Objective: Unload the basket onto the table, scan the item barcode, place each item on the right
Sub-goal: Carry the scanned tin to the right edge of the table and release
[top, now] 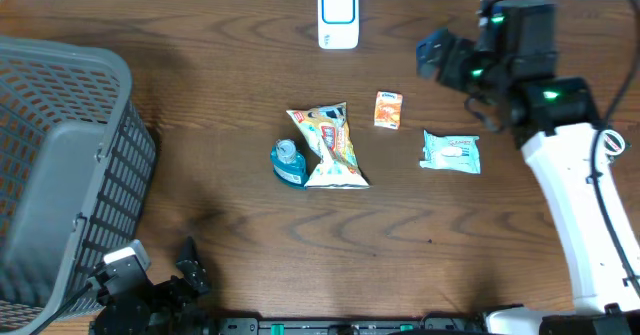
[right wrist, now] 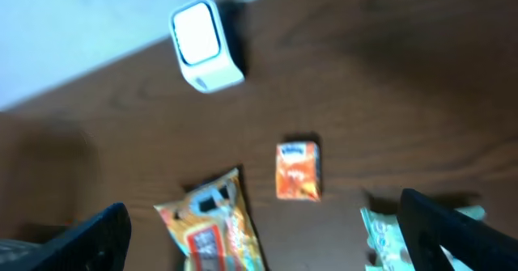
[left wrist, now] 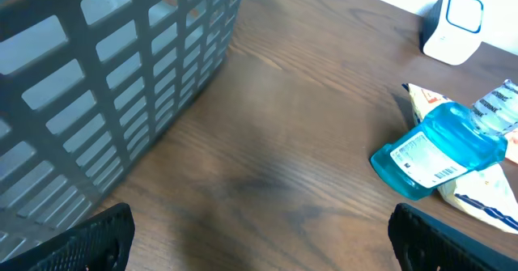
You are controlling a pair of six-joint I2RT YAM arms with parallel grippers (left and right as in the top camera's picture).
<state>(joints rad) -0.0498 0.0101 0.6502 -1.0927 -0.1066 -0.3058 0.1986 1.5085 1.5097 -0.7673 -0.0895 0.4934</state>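
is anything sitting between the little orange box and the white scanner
Nothing visible does. Only bare wooden table lies between the small orange box and the white scanner. The snack bag and the tissue pack sit off that line, on the side away from the scanner.

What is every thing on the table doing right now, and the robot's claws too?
Grey plastic slatted basket: upright, at the table's left.
White scanner box with blue-rimmed screen: standing upright.
Yellow snack bag: lying flat.
Blue liquid bottle: standing upright, barcode label on its side, touching the yellow snack bag.
Small orange box: lying flat, alone.
Pale green packet: lying flat, alone.
Left claw: open, empty.
Right claw: open, empty.
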